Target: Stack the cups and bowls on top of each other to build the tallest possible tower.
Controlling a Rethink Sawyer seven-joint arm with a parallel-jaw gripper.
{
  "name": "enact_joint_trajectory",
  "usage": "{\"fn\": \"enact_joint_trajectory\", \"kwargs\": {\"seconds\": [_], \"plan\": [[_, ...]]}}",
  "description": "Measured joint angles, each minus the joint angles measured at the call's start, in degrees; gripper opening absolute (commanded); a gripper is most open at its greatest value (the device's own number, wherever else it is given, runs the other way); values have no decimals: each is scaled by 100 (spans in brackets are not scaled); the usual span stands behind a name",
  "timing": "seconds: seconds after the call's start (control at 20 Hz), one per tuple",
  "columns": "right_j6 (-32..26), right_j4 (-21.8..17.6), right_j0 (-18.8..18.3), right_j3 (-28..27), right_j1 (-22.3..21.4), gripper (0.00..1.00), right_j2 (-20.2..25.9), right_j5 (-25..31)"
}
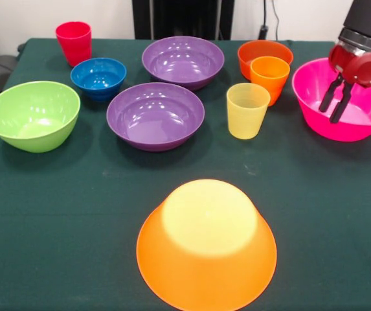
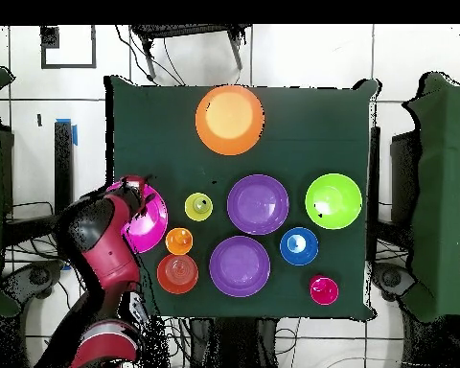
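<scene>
Nothing is stacked yet, so the tower has not been started: every piece sits alone on the green table (image 1: 340, 214). The large orange bowl (image 1: 206, 246) lies upside down at the near middle, well apart from the rest, which suggests it is meant as the base. Farther back, the lime green bowl (image 1: 33, 115) is at the left, with the small blue bowl (image 1: 98, 78) and the red cup (image 1: 74, 42) beyond it. Two purple bowls (image 1: 155, 115) sit upright in the middle, one behind the other. To their right stands the translucent yellow cup (image 1: 247, 110), then the orange-yellow cup (image 1: 269, 78) just in front of the small red-orange bowl (image 1: 264, 54). The large pink bowl (image 1: 366, 120) is at the far right, and the gripper (image 1: 338, 105) hangs over it with its two dark fingers (image 1: 331, 92) spread apart, gripping nothing that I can see, and apparently not touching the bowl. Judging from this, all of the stacking remains, and the pink bowl looks like the first piece to be taken.
</scene>
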Motion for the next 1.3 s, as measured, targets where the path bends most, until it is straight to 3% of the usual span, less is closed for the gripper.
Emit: {"fn": "enact_joint_trajectory", "kwargs": {"seconds": [0.8, 1.3], "plan": [[0, -308, -336, -10, 127, 100, 76, 170], [0, 392, -879, -2, 8, 100, 725, 281]]}}
